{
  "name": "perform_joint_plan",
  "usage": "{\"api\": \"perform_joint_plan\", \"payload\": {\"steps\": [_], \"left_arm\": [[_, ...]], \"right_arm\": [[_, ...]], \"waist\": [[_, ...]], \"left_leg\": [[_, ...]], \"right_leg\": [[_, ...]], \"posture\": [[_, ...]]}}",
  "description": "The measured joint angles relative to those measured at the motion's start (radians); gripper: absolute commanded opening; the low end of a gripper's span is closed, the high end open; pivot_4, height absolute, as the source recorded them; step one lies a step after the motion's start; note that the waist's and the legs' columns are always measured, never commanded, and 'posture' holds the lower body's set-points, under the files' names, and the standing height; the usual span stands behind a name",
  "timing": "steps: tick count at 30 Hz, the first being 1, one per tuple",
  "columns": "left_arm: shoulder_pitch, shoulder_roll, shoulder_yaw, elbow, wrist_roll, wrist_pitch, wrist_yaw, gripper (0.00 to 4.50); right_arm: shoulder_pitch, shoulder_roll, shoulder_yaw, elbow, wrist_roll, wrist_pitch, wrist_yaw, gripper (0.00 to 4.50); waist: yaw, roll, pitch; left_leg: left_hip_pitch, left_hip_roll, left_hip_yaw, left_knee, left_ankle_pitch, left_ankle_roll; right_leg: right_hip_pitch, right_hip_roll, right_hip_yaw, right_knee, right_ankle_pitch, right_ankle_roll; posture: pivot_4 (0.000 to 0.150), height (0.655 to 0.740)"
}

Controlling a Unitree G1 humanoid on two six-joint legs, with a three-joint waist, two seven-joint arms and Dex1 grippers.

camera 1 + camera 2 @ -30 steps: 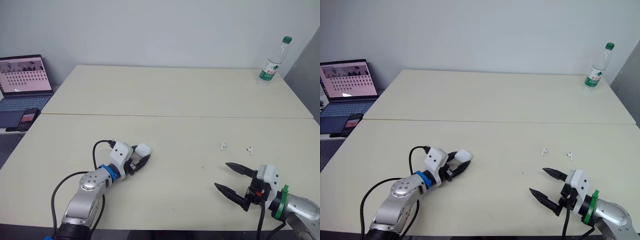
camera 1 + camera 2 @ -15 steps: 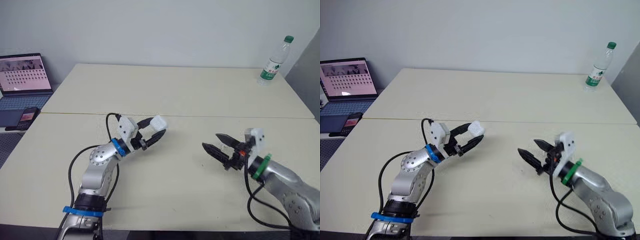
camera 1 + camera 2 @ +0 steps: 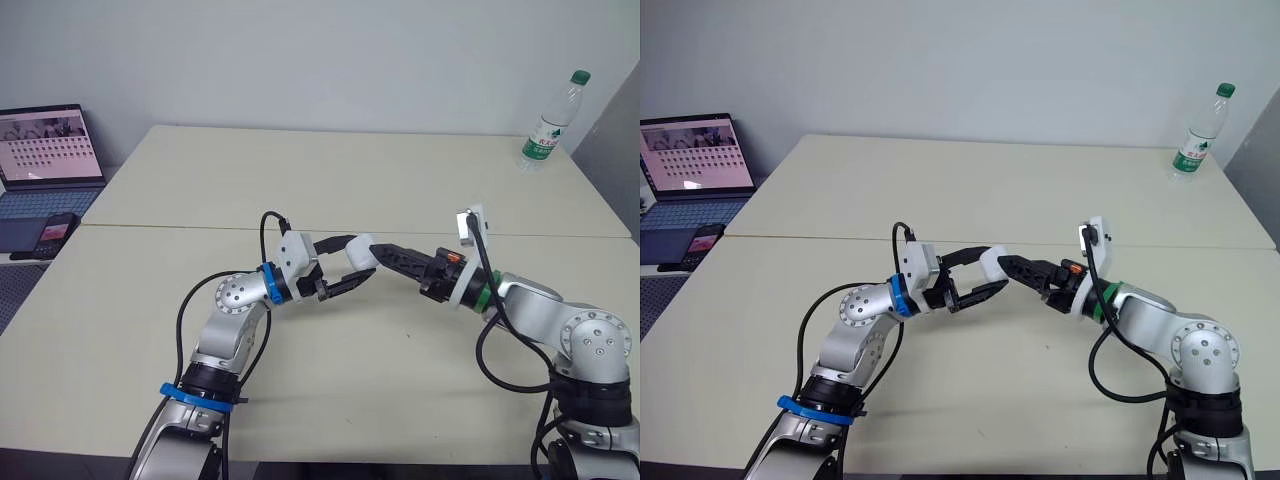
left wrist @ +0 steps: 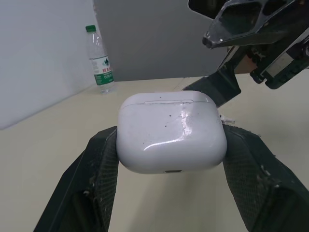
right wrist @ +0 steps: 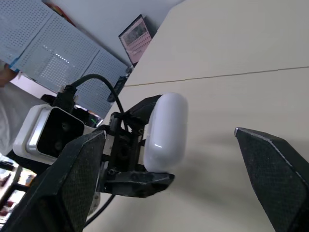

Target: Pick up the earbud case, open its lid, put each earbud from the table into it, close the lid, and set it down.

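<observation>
Here the earbud case [image 4: 171, 130], lid shut, is pinched by its two sides between the fingers of the left tool [image 3: 360, 257], held clear above the middle of the counter [image 3: 330, 190]. The right tool [image 5: 169, 135] faces it head-on, fingers spread wide with nothing in them. The case sits just ahead of that gap, and one right fingertip comes close to it; whether they touch I cannot tell. A water bottle [image 3: 547, 124] stands at the counter's far right corner. A laptop [image 3: 45, 150] and a phone [image 3: 58, 232] lie beyond its left edge.
</observation>
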Motion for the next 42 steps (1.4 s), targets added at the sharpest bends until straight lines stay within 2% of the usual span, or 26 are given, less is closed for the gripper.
{"api": "perform_joint_plan", "payload": {"steps": [7, 8, 11, 18, 19, 23, 28, 33, 36, 38, 42], "left_arm": [[0.007, -0.006, -0.001, -0.012, -0.001, 0.007, 0.002, 2.76], [0.008, -0.006, -0.001, -0.012, -0.001, 0.008, 0.002, 2.76], [0.008, -0.008, -0.001, -0.012, -0.004, 0.008, 0.001, 2.76], [0.008, -0.009, 0.001, -0.03, -0.014, 0.008, 0.0, 2.76], [0.008, -0.009, 0.0, -0.034, -0.013, 0.007, 0.0, 2.76], [0.008, -0.009, 0.001, -0.043, -0.013, 0.014, 0.002, 2.76], [0.015, -0.009, -0.002, -0.056, -0.051, 0.093, -0.006, 4.37], [0.039, 0.051, 0.011, -0.114, -0.088, 0.16, -0.038, 4.44], [0.061, 0.159, 0.029, -0.166, -0.183, 0.297, -0.119, 4.44], [0.074, 0.258, 0.047, -0.17, -0.253, 0.439, -0.193, 4.44], [0.027, 0.282, 0.051, -0.17, -0.374, 0.645, -0.269, 4.44]], "right_arm": [[-0.013, 0.002, 0.052, 0.037, 0.112, -0.012, -0.073, 4.5], [-0.015, -0.002, 0.056, 0.04, 0.121, -0.013, -0.077, 4.32], [-0.026, -0.008, 0.067, 0.048, 0.129, -0.023, -0.083, 3.53], [-0.042, -0.028, 0.084, 0.074, 0.148, -0.039, -0.093, 0.86], [-0.042, -0.029, 0.084, 0.074, 0.155, -0.044, -0.096, 0.76], [-0.042, -0.034, 0.086, 0.074, 0.167, -0.05, -0.097, 0.76], [-0.042, -0.047, 0.09, 0.073, 0.2, -0.051, -0.081, 0.76], [-0.061, -0.108, 0.094, 0.092, 0.163, -0.034, 0.008, 0.76], [-0.07, -0.218, 0.106, 0.11, 0.021, -0.006, 0.204, 0.76], [-0.086, -0.334, 0.144, 0.117, -0.158, -0.004, 0.421, 0.76], [-0.156, -0.414, 0.279, 0.12, -0.416, -0.063, 0.756, 0.76]], "waist": [[0.0, 0.0, 0.0], [0.0, 0.0, 0.0], [0.0, 0.0, 0.0], [0.0, 0.0, 0.0], [0.001, 0.0, 0.0], [0.0, 0.0, 0.0], [0.0, 0.0, 0.0], [0.0, 0.0, 0.0], [-0.001, 0.001, 0.001], [-0.001, 0.001, 0.001], [0.0, 0.001, 0.002]], "left_leg": [[0.0, 0.0, 0.0, 0.0, 0.0, 0.0], [0.0, 0.0, 0.0, 0.0, 0.0, 0.0], [0.0, 0.0, 0.0, 0.0, 0.0, 0.0], [-0.001, 0.0, -0.001, 0.0, 0.0, 0.0], [-0.001, 0.0, -0.001, 0.0, 0.0, 0.0], [-0.001, 0.0, -0.001, 0.0, 0.0, 0.0], [-0.001, 0.0, -0.001, 0.0, 0.0, 0.0], [-0.001, 0.001, -0.001, -0.001, 0.0, 0.0], [-0.001, 0.001, 0.0, -0.001, 0.0, 0.0], [-0.001, 0.001, 0.0, -0.002, 0.0, 0.0], [-0.002, 0.001, -0.002, -0.001, 0.0, 0.0]], "right_leg": [[0.0, 0.0, 0.0, 0.0, 0.0, 0.0], [0.0, 0.0, 0.0, 0.0, 0.0, 0.0], [0.0, 0.0, -0.001, 0.0, 0.0, 0.0], [0.0, 0.0, -0.001, -0.001, 0.0, 0.0], [0.0, 0.0, -0.001, -0.001, 0.0, 0.0], [-0.001, 0.0, -0.001, -0.001, 0.0, 0.0], [-0.001, 0.0, -0.001, -0.001, 0.0, 0.0], [-0.002, 0.0, -0.001, -0.001, 0.0, 0.0], [-0.002, 0.0, -0.001, -0.001, 0.0, 0.0], [-0.003, 0.001, -0.001, -0.002, -0.001, 0.0], [-0.003, 0.001, -0.003, -0.002, -0.003, 0.004]], "posture": [[0.15, 0.7362], [0.15, 0.7362], [0.15, 0.7362], [0.15, 0.7362], [0.15, 0.7362], [0.15, 0.7362], [0.15, 0.7362], [0.15, 0.7362], [0.15, 0.7362], [0.15, 0.7362], [0.15, 0.7362]]}}
